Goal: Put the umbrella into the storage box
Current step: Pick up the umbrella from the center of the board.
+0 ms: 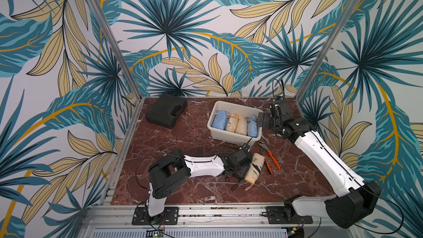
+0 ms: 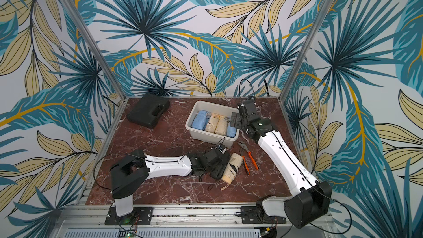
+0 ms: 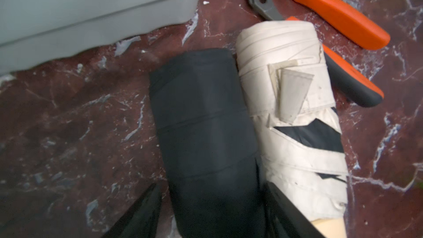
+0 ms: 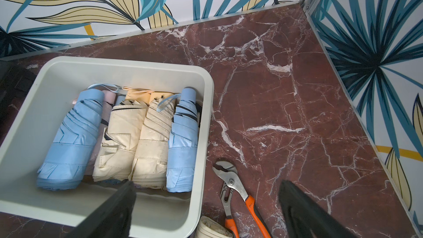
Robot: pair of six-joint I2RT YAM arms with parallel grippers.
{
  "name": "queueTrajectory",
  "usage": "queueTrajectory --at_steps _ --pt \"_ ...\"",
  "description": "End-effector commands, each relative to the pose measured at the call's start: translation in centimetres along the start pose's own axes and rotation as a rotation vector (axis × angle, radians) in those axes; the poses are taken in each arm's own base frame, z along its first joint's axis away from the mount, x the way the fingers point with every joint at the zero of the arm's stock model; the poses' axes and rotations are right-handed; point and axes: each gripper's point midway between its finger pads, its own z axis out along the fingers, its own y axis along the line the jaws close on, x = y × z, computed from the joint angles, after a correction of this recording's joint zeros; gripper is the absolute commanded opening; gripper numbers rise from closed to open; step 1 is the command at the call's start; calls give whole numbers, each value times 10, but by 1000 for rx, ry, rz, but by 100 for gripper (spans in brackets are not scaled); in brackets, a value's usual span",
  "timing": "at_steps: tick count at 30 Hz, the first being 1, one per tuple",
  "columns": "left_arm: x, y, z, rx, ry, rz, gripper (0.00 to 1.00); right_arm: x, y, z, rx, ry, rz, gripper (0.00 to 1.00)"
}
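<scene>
**Left gripper** (image 3: 211, 186): the jaws stand part open, astride the black umbrella (image 3: 206, 122). This umbrella lies flat on the table (image 3: 68, 122), and its length runs straight out from between the jaws.
- One finger (image 3: 286, 214) sits in the seam between the black umbrella and the cream umbrella (image 3: 293, 111). It appears to touch the black fabric.
- At the opposite finger, a thin strip of table shows between finger and fabric. No full clamp is visible.
- The wrist view is slightly blurred.

The cream umbrella lies outside the jaws, parallel to the black one and touching it along its side. The pliers (image 3: 338, 12) lie beyond the cream umbrella, which partly hides one handle. The box (image 3: 68, 8) stands ahead of the jaws, apart from both umbrellas.

**Right gripper** (image 4: 207, 183): the jaws are spread wide, with nothing between them.
- One finger hangs over the inside of the box.
- The other finger hangs over bare table.
- The side rim of the box passes beneath the gap.

In the box, the stored umbrellas (image 4: 123, 138) lie side by side: blue, cream, cream, blue.
</scene>
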Motion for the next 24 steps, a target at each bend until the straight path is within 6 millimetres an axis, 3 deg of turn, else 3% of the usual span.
queueTrajectory --at_steps 1,9,13,15,19,24 --pt "20 24 -6 -109 51 55 65 3 -6 -3 10 -4 10 99" --pt "57 71 -38 -244 158 228 57 -8 -3 -2 16 -31 -27 100" --pt "67 76 -52 -177 171 279 53 -13 3 -3 -11 -36 -52 99" --pt "64 72 -60 -138 142 302 55 -15 10 -5 -53 -38 -74 99" --pt "51 61 -79 -65 46 277 72 -24 38 -21 -236 -97 -137 99" --pt "3 46 -118 34 -226 95 86 -34 62 -46 -408 -216 -240 100"
